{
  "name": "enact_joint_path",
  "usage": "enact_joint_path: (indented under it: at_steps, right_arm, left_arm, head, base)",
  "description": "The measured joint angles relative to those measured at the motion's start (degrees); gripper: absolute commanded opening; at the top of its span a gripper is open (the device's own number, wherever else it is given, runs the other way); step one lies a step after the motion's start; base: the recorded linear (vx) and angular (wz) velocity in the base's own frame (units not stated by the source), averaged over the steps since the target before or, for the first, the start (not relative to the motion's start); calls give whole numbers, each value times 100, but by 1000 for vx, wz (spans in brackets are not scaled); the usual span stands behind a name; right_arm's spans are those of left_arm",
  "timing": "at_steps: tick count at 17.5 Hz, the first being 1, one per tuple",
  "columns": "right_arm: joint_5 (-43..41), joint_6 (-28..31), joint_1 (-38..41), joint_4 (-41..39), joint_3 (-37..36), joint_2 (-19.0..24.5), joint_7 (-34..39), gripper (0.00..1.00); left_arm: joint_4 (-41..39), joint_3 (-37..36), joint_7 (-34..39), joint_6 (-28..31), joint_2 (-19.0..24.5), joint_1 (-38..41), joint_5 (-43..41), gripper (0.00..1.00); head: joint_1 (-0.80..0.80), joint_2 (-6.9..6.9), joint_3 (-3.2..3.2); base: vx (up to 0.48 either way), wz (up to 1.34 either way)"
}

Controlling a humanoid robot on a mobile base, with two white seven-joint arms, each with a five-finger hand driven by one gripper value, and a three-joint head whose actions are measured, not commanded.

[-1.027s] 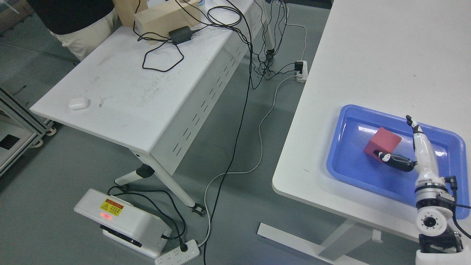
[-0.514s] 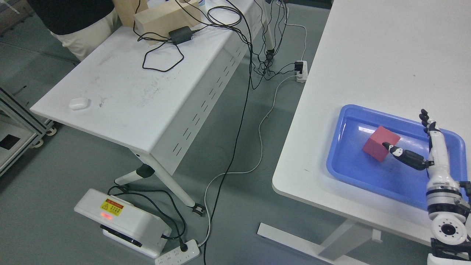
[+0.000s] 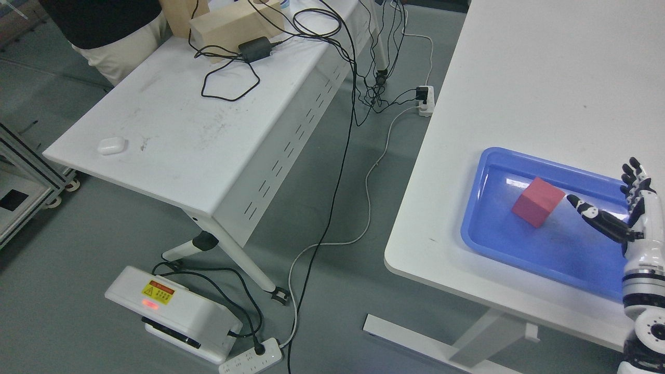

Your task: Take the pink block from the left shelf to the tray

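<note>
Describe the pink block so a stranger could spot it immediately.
Find the large white table on the right, then the shallow blue plastic tray near its front edge. The pink cube-shaped block sits in the tray's left half, the only object inside, just left of the robot's open right hand.

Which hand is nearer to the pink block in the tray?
Right. The right hand hovers open just right of the pink block, not touching it. The left hand is not in view.

Premises present as a robotics laboratory or test area. Evidence: white folding table [image 3: 171, 140] on grey floor [image 3: 78, 332], loose cables [image 3: 332, 171], power strips [image 3: 252, 358], aluminium-profile frame [image 3: 26, 166], warning-labelled white unit [image 3: 171, 311].
</note>
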Motion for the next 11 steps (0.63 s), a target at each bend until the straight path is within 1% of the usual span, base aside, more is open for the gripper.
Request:
enact_joint_path:
  at_steps: [6,11]
  right_arm:
    - [-431,189,9,0,-133,47,-8,100]
    - [-534,202,11,0,-191,65,-10,100]
  left_arm:
    - [0,0,0,0,0,0,0,100]
    - [1,0,0,0,0,2,0,100]
  head:
    - [0,0,0]
    - [0,0,0]
  base:
    - [-49,-2]
    - [-173,-65]
